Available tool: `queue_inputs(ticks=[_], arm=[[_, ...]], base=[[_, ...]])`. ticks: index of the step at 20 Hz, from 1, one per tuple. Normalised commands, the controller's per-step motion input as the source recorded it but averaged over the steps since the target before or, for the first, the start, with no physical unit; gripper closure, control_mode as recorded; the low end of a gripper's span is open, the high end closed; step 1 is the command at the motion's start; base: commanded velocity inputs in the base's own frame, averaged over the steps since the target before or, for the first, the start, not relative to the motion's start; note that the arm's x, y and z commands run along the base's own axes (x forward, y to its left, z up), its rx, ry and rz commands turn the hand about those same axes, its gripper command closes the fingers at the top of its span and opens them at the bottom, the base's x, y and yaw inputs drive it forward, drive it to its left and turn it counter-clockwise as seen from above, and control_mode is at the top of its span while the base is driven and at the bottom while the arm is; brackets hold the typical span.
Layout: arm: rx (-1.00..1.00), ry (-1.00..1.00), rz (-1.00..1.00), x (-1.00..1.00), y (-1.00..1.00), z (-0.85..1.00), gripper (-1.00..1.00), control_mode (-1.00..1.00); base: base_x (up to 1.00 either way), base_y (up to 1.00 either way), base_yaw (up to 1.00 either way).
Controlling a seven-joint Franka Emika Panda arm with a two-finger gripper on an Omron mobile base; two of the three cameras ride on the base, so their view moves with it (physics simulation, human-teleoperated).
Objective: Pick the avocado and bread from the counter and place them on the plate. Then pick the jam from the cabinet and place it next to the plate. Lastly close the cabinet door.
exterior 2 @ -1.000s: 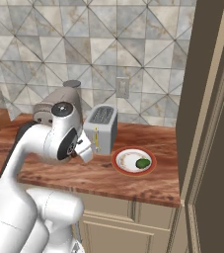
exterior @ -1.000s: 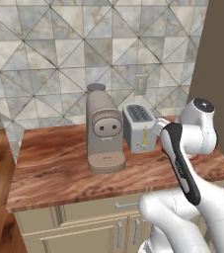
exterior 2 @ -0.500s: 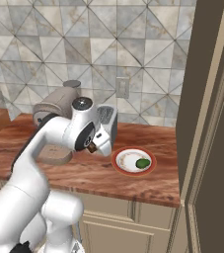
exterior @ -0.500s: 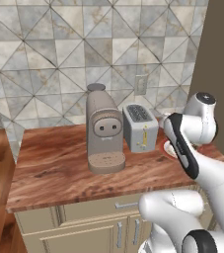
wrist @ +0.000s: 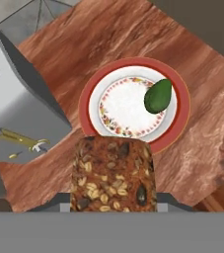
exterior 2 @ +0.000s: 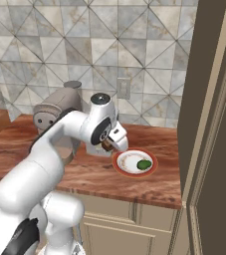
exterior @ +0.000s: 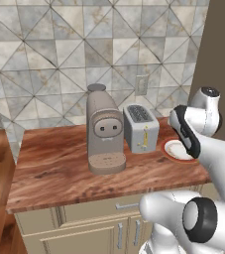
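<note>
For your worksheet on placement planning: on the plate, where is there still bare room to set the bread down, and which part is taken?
The plate has its white centre and the half toward the toaster bare. The avocado fills the far side. The pincer holds the bread above the plate's near rim.

On the bench (exterior: pixel 59 168) the coffee machine (exterior: pixel 104 131) stands left of the toaster (exterior: pixel 140 128), and the plate (exterior 2: pixel 122 167) lies just right of the toaster. The avocado (wrist: pixel 158 96) lies on the plate, at about 2 o'clock from its middle in the hand view. The bread (wrist: pixel 113 173) hangs between the jaws above the plate's rim, at about 6 o'clock. The cabinet (exterior 2: pixel 204 99) rises at the bench's right end.
</note>
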Motion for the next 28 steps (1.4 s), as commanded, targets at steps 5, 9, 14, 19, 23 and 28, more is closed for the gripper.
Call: queue_inputs(ticks=[5, 9, 14, 19, 23, 28], arm=[[0.0, -0.09, 0.05, 0.04, -0.25, -0.29, 1.0, -1.0], [0.0, -0.07, 0.09, 0.05, -0.15, -0.37, 1.0, -1.0], [-0.02, -0.01, 0.09, 0.15, -0.02, -0.31, 1.0, -1.0], [-0.03, 0.0, 0.09, 0.17, -0.04, -0.27, 1.0, -1.0], [-0.05, 0.0, 0.09, 0.24, -0.06, -0.24, 1.0, -1.0], [-0.03, 0.0, 0.1, 0.28, -0.19, -0.2, 1.0, -1.0]], base=[[0.0, 0.0, 0.0], [0.0, 0.0, 0.0], [0.0, 0.0, 0.0], [0.0, 0.0, 0.0], [0.0, 0.0, 0.0], [0.0, 0.0, 0.0]])
